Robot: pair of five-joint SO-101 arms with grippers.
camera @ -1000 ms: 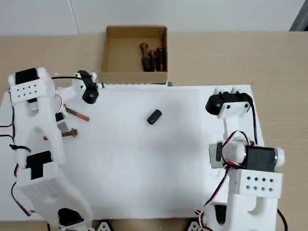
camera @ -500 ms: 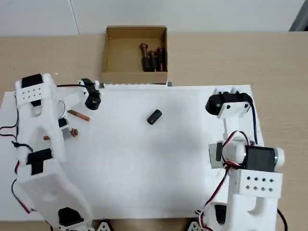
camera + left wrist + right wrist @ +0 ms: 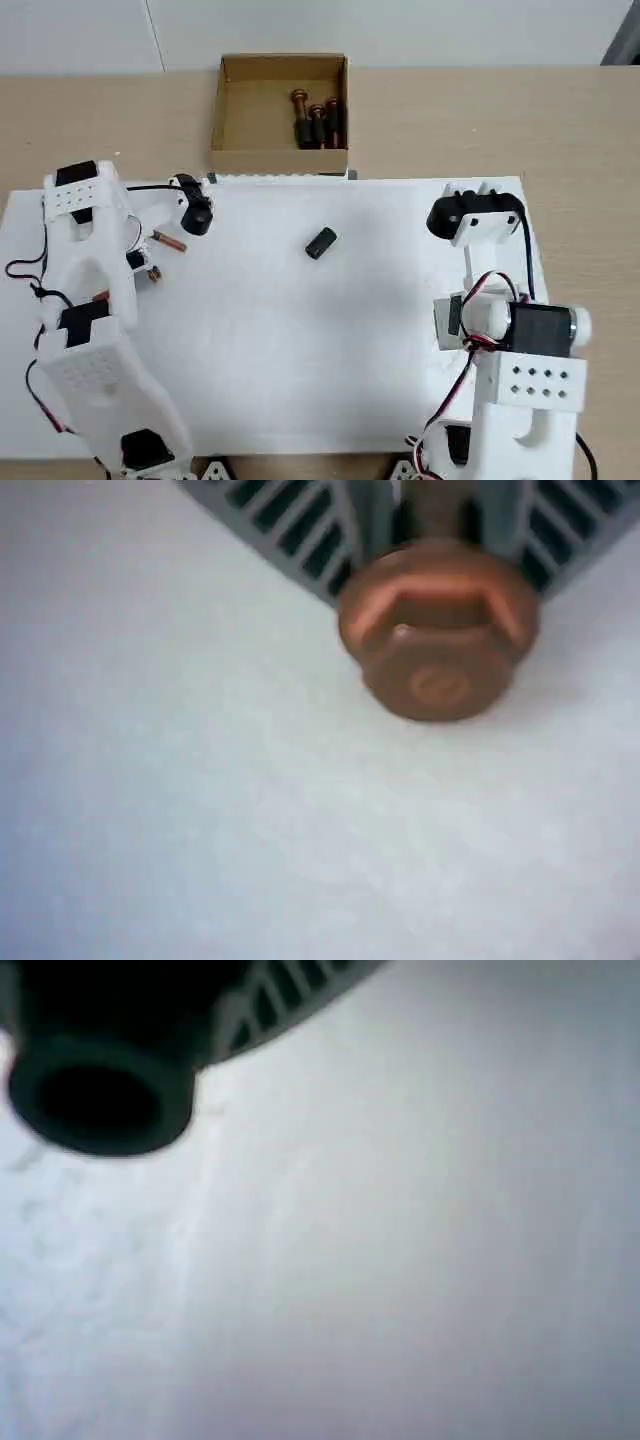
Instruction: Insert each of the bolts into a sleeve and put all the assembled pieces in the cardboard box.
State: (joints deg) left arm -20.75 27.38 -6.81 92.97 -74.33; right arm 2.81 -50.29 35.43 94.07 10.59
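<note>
my left claw (image 3: 436, 515) is clenched on a copper bolt (image 3: 437, 640), its head facing the camera, over the white sheet (image 3: 200, 810). my right claw (image 3: 150, 1010) grips a black sleeve (image 3: 100, 1095), open end showing. a second bolt (image 3: 168, 241) lies just beside my left arm. a loose sleeve (image 3: 321, 243) lies mid-sheet. three assembled pieces (image 3: 315, 118) sit in the cardboard box (image 3: 240, 110).
</note>
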